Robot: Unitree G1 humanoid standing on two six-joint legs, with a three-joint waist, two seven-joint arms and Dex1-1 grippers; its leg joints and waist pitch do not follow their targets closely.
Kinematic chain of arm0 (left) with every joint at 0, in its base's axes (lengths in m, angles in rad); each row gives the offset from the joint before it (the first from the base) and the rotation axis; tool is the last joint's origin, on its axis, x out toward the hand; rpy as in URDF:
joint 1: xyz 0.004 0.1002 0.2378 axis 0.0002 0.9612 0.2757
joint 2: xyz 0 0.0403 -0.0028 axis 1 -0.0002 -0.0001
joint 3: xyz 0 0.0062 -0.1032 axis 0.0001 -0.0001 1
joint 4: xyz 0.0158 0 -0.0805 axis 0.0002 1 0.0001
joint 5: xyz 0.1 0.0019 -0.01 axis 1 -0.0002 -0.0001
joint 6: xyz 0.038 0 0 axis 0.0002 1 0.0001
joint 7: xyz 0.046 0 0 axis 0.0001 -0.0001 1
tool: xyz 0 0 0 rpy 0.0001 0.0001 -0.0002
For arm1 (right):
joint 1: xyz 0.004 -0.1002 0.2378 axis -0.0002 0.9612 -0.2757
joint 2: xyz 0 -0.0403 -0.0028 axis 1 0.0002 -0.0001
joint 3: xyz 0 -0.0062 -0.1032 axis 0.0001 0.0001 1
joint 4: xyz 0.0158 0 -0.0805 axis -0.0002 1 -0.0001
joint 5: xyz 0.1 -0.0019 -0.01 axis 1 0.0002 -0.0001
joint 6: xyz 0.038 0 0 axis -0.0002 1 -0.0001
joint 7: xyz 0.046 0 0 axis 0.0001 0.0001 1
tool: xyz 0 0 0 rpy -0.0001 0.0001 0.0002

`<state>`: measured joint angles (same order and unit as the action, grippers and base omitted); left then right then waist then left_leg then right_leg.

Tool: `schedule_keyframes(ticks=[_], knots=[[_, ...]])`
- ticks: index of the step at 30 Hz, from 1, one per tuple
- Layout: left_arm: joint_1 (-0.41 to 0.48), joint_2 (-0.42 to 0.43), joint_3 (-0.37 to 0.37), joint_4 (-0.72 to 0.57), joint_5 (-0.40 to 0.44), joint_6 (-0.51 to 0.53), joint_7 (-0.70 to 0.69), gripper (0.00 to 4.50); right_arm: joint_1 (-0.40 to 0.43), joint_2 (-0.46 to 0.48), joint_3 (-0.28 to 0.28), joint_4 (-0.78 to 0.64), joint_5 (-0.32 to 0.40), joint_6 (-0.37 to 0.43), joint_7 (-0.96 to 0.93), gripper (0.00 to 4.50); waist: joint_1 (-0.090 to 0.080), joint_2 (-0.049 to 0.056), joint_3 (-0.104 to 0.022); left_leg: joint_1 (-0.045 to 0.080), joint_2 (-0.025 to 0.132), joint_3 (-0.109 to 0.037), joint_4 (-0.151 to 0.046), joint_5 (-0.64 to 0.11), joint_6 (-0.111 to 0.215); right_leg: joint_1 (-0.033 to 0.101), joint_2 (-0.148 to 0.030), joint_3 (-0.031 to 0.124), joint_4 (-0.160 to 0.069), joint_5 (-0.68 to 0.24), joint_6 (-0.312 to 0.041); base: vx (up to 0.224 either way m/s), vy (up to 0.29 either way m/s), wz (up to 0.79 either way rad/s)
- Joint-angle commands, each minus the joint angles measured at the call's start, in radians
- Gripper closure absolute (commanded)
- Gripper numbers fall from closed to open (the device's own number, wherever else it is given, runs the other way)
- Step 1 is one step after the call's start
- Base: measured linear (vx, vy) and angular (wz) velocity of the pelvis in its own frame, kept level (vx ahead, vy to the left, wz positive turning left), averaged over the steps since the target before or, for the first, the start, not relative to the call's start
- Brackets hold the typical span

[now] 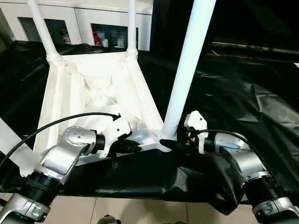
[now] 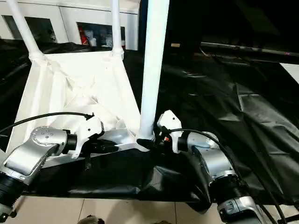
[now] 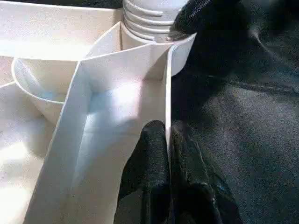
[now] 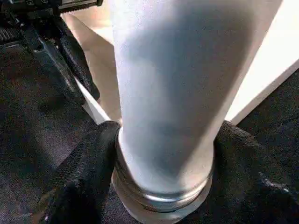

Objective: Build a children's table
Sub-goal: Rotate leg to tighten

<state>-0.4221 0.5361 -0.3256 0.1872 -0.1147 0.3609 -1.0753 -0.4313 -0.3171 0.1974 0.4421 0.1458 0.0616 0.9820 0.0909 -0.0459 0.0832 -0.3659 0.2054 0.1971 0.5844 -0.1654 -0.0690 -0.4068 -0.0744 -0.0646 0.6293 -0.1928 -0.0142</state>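
Note:
The white table top [image 1: 93, 93] lies upside down on a black sheet, ribbed underside up. Two white legs [image 1: 42, 28] [image 1: 131, 23] stand in its far corner sockets. A third leg [image 1: 187, 65] rises from the near right corner socket. My right gripper [image 1: 170, 142] is shut around that leg's base, a black finger [image 4: 88, 163] on each side of the leg [image 4: 173, 84]. My left gripper [image 1: 135, 147] is shut on the top's near rim, its fingers [image 3: 156, 154] pinching the thin rim wall [image 3: 167, 93] a short way from the leg's threaded base [image 3: 149, 18].
A white cabinet [image 1: 93, 18] with glass-fronted shelves stands behind the work. The crumpled black sheet [image 1: 243, 93] spreads wide to the right. The surface's front edge drops to a tiled floor [image 1: 140, 210]. A white tube-like piece [image 1: 11, 147] sticks out at the near left, partly behind my left forearm.

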Motion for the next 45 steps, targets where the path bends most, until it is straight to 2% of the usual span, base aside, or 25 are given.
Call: schedule_keyframes(ticks=[1,2,3,5,8,11,13,14,15,16,17,19,23,24,25,27,28,29,31,32,34,35,36,40,45], knots=[[0.010,-0.034,0.005,0.038,-0.012,-0.006,0.011,4.50,-0.011,0.024,-0.041,0.052,-0.008,0.000,-0.088,1.75,-0.005,-0.004,-0.049,0.013,0.029,-0.024,-0.079,-0.328,-0.004,0.024,-0.072,0.053,-0.115,-0.509,-0.101,0.000,0.000,0.00],[0.010,-0.035,0.005,0.040,-0.012,-0.005,0.013,4.50,-0.011,0.026,-0.043,0.054,-0.007,0.000,-0.093,1.75,-0.007,-0.005,-0.049,0.014,0.028,-0.026,-0.079,-0.334,-0.008,0.024,-0.074,0.052,-0.117,-0.527,-0.097,0.000,0.000,0.00],[-0.004,-0.070,0.019,0.073,-0.001,0.006,0.075,4.50,-0.013,0.070,-0.085,0.093,0.005,0.011,-0.190,1.75,-0.008,-0.005,-0.050,0.016,0.028,-0.026,-0.079,-0.334,-0.010,0.023,-0.074,0.052,-0.117,-0.531,-0.095,0.000,0.000,0.00],[-0.025,-0.116,0.022,0.114,0.026,0.022,0.158,4.50,-0.010,0.124,-0.117,0.126,0.008,0.031,-0.309,1.76,-0.011,-0.004,-0.046,0.018,0.027,-0.026,-0.080,-0.348,-0.018,0.019,-0.073,0.052,-0.122,-0.557,-0.089,0.000,0.000,0.00],[-0.052,-0.167,0.014,0.158,0.051,0.040,0.228,4.50,-0.010,0.171,-0.113,0.145,-0.029,0.034,-0.427,1.76,-0.013,-0.003,-0.050,0.018,0.026,-0.031,-0.082,-0.354,-0.031,0.022,-0.077,0.048,-0.125,-0.583,-0.073,0.000,0.000,0.00],[-0.092,-0.243,0.001,0.213,0.080,0.067,0.318,4.50,-0.033,0.245,-0.115,0.174,-0.060,0.051,-0.579,1.76,-0.017,0.001,-0.046,0.024,0.023,-0.029,-0.084,-0.379,-0.027,0.013,-0.076,0.048,-0.133,-0.614,-0.059,0.000,0.000,0.00],[-0.126,-0.300,-0.009,0.258,0.102,0.082,0.370,4.50,-0.057,0.298,-0.101,0.195,-0.077,0.044,-0.635,1.76,-0.015,0.000,-0.051,0.027,0.023,-0.033,-0.089,-0.372,-0.031,0.022,-0.078,0.044,-0.137,-0.594,-0.050,0.000,0.000,0.00],[-0.142,-0.321,-0.013,0.281,0.114,0.079,0.392,4.50,-0.065,0.317,-0.086,0.199,-0.083,0.034,-0.630,1.76,-0.017,0.001,-0.051,0.027,0.023,-0.031,-0.090,-0.371,-0.028,0.020,-0.075,0.045,-0.138,-0.583,-0.050,0.000,0.000,0.00],[-0.142,-0.321,-0.013,0.281,0.114,0.079,0.392,4.50,-0.065,0.317,-0.086,0.199,-0.083,0.034,-0.630,1.76,-0.014,0.000,-0.049,0.034,0.022,-0.029,-0.088,-0.387,-0.027,0.014,-0.073,0.045,-0.141,-0.581,-0.049,0.000,0.000,0.00],[-0.154,-0.329,-0.018,0.296,0.125,0.073,0.403,4.50,-0.069,0.326,-0.072,0.198,-0.090,0.026,-0.620,1.76,-0.012,-0.002,-0.050,0.034,0.021,-0.029,-0.088,-0.390,-0.019,0.014,-0.076,0.048,-0.141,-0.577,-0.048,0.000,0.000,0.00],[-0.162,-0.337,-0.018,0.309,0.135,0.069,0.411,4.50,-0.073,0.334,-0.066,0.201,-0.098,0.020,-0.620,1.41,-0.012,-0.002,-0.050,0.030,0.021,-0.030,-0.090,-0.384,-0.016,0.018,-0.077,0.048,-0.140,-0.570,-0.048,0.000,0.000,0.00],[-0.165,-0.334,-0.019,0.314,0.141,0.061,0.405,4.50,-0.070,0.337,-0.067,0.196,-0.090,0.006,-0.595,1.06,-0.011,-0.004,-0.051,0.027,0.022,-0.031,-0.092,-0.376,-0.008,0.019,-0.077,0.048,-0.139,-0.559,-0.047,0.000,0.000,0.00],[-0.156,-0.293,-0.023,0.298,0.146,0.019,0.343,4.50,-0.061,0.311,-0.072,0.157,-0.052,-0.011,-0.510,0.77,-0.010,-0.006,-0.051,0.021,0.022,-0.033,-0.095,-0.380,0.005,0.024,-0.082,0.047,-0.140,-0.571,-0.043,0.000,0.000,0.00],[-0.139,-0.257,-0.017,0.280,0.141,0.001,0.299,4.50,-0.063,0.266,-0.074,0.130,-0.048,-0.005,-0.458,0.64,-0.008,-0.007,-0.054,0.016,0.023,-0.033,-0.097,-0.346,0.010,0.031,-0.083,0.046,-0.139,-0.549,-0.042,0.000,0.000,0.00],[-0.138,-0.255,-0.017,0.280,0.141,0.000,0.297,4.50,-0.063,0.263,-0.074,0.128,-0.048,-0.004,-0.454,0.57,-0.005,-0.009,-0.055,0.015,0.023,-0.029,-0.096,-0.326,0.018,0.030,-0.082,0.049,-0.138,-0.524,-0.043,0.000,0.000,0.00],[-0.126,-0.236,-0.015,0.262,0.133,-0.004,0.266,4.50,-0.058,0.230,-0.067,0.103,-0.037,0.003,-0.392,0.57,-0.003,-0.008,-0.055,0.018,0.024,-0.028,-0.095,-0.309,0.022,0.028,-0.082,0.050,-0.136,-0.504,-0.053,0.000,0.000,0.00],[-0.101,-0.194,-0.019,0.230,0.118,-0.048,0.192,4.50,-0.044,0.161,-0.049,0.052,-0.017,0.015,-0.270,0.57,-0.003,-0.008,-0.056,0.014,0.026,-0.027,-0.095,-0.282,0.029,0.033,-0.080,0.050,-0.129,-0.462,-0.073,0.000,0.000,0.00],[-0.096,-0.187,-0.019,0.223,0.114,-0.058,0.174,4.50,-0.040,0.148,-0.045,0.041,-0.012,0.017,-0.245,0.57,-0.003,-0.008,-0.056,0.014,0.026,-0.027,-0.095,-0.282,0.029,0.033,-0.080,0.050,-0.129,-0.462,-0.073,0.000,0.000,0.00],[-0.056,-0.121,-0.026,0.168,0.074,-0.090,0.044,4.50,-0.009,0.039,-0.007,-0.040,0.012,0.028,-0.060,0.57,0.001,-0.011,-0.057,0.011,0.029,-0.023,-0.090,-0.251,0.055,0.037,-0.074,0.052,-0.116,-0.370,-0.100,0.026,-0.007,0.02],[-0.056,-0.120,-0.026,0.167,0.074,-0.091,0.043,4.50,-0.008,0.038,-0.007,-0.041,0.012,0.028,-0.058,0.57,0.001,-0.011,-0.058,0.008,0.029,-0.022,-0.089,-0.238,0.060,0.040,-0.075,0.053,-0.112,-0.344,-0.108,0.060,-0.018,0.00],[-0.029,-0.061,-0.043,0.119,0.050,-0.096,-0.051,4.50,0.007,-0.020,0.017,-0.074,0.010,0.035,0.027,0.57,0.001,-0.006,-0.062,0.007,0.028,-0.020,-0.084,-0.193,0.068,0.041,-0.072,0.053,-0.099,-0.251,-0.145,0.061,-0.017,-0.02],[-0.018,-0.040,-0.044,0.101,0.040,-0.093,-0.081,4.50,0.009,-0.039,0.022,-0.082,0.008,0.039,0.055,0.57,0.000,-0.007,-0.064,0.003,0.028,-0.019,-0.082,-0.161,0.073,0.048,-0.071,0.052,-0.089,-0.190,-0.165,0.066,-0.009,0.00],[-0.009,-0.024,-0.042,0.083,0.027,-0.094,-0.112,4.50,0.009,-0.053,0.024,-0.088,0.009,0.046,0.080,0.57,0.001,-0.005,-0.066,0.011,0.028,-0.014,-0.077,-0.139,0.082,0.043,-0.066,0.053,-0.083,-0.130,-0.188,0.066,-0.009,0.00],[0.010,0.009,-0.026,0.044,0.002,-0.084,-0.171,4.50,-0.006,-0.079,0.036,-0.082,0.004,0.050,0.114,0.57,-0.001,-0.004,-0.071,0.011,0.027,-0.011,-0.067,-0.042,0.122,0.049,-0.061,0.049,-0.061,0.052,-0.258,0.016,0.000,0.01],[0.013,0.020,-0.019,0.039,-0.003,-0.087,-0.173,4.50,-0.019,-0.082,0.051,-0.069,-0.009,0.047,0.126,0.57,-0.001,-0.007,-0.063,0.012,0.030,-0.011,-0.071,-0.114,0.096,0.050,-0.067,0.051,-0.072,-0.065,-0.247,0.000,0.000,0.00]])
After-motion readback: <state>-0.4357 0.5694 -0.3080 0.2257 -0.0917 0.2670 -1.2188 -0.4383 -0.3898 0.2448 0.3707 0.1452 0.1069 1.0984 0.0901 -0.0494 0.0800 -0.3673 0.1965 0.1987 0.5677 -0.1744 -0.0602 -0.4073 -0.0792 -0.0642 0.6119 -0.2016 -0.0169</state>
